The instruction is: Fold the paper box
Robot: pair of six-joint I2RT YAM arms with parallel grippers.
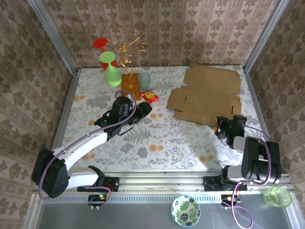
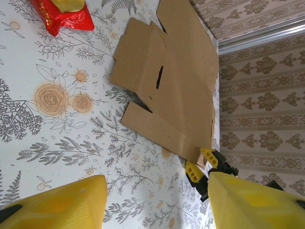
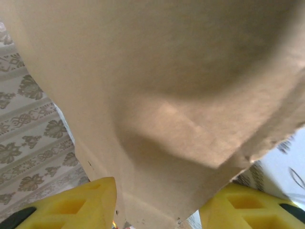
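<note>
right pincer [image 3: 157,193]: yellow fingers sit either side of the near edge of the paper box [image 1: 205,98], honestly can't tell if it's clamped or just straddling | left pincer [image 2: 156,191]: fingers wide apart, nothing in it, over the floral surface [image 1: 162,143] | paper box: unfolded, far right of the surface, red snack packet [image 1: 149,97] to its left
</note>
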